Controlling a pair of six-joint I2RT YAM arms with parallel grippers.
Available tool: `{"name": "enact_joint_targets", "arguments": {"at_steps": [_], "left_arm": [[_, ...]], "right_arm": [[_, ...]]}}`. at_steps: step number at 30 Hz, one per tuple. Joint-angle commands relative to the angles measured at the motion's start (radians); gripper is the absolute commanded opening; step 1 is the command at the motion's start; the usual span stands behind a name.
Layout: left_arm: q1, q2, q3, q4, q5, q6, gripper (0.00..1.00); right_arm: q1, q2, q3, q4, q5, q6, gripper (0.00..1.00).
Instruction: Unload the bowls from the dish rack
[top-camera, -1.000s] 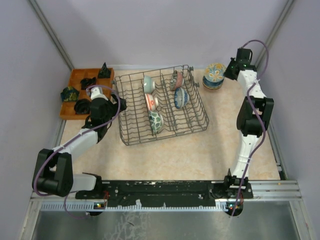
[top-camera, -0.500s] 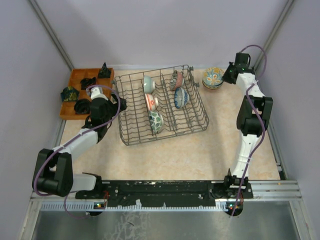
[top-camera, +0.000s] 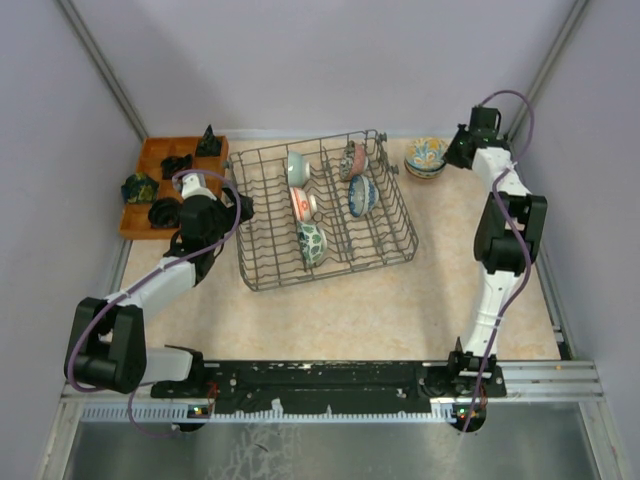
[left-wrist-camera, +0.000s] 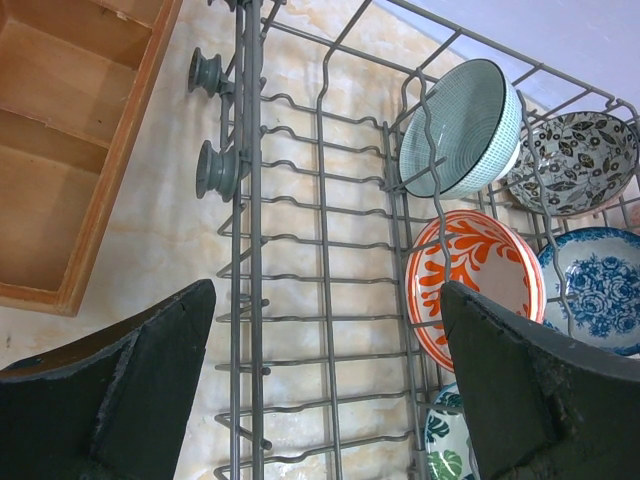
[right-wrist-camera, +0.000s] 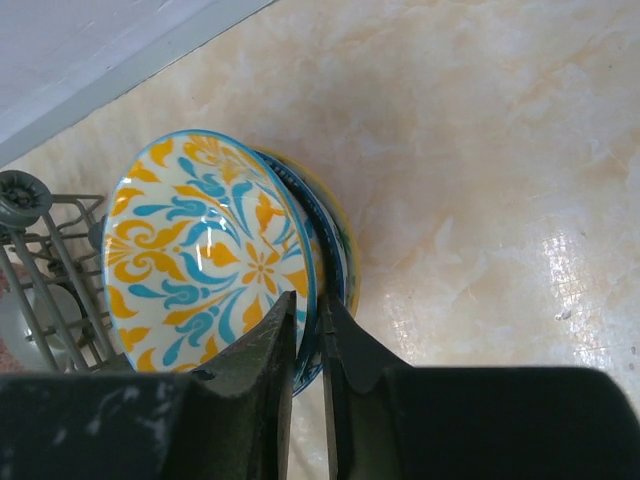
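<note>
My right jaws straddle the rim of the yellow bowl (right-wrist-camera: 200, 260) at two o'clock of the dish rack (top-camera: 265, 240); I can't tell whether they pinch it. Left jaws gape wide at its nine o'clock

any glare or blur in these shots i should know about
Right wrist view: bright glare on the table, a shine on the yellow bowl, the right pincer dark and soft. Left wrist view: rack and orange bowl sharp, the left pincer dark in the lower corners. Top view: even light, faint shadows.
</note>
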Motion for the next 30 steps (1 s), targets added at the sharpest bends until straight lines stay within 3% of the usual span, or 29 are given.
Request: {"name": "enact_joint_targets", "arguments": {"at_steps": [1,13,20,24,30], "left_arm": [[0.0,0.003,-0.007,0.031,0.013,-0.005,0.99],[0.0,-0.012,-0.014,0.034,0.016,-0.007,0.99],[0.0,-0.02,-0.02,0.034,0.019,-0.011,0.99],[0.0,-0.028,-0.023,0.033,0.024,-0.012,0.99],[0.0,-0.054,-0.04,0.03,0.014,-0.015,0.99]], "right_arm": [[-0.005,-0.118,-0.017,0.026,0.0,-0.006,0.17],[-0.004,-0.211,-0.09,0.033,0.017,-0.008,0.19],[0.023,-0.352,-0.254,0.07,0.129,-0.033,0.3],[0.103,-0.457,-0.34,0.094,0.222,-0.08,0.38],[0.306,-0.543,-0.33,0.067,0.399,-0.174,0.45]]}}
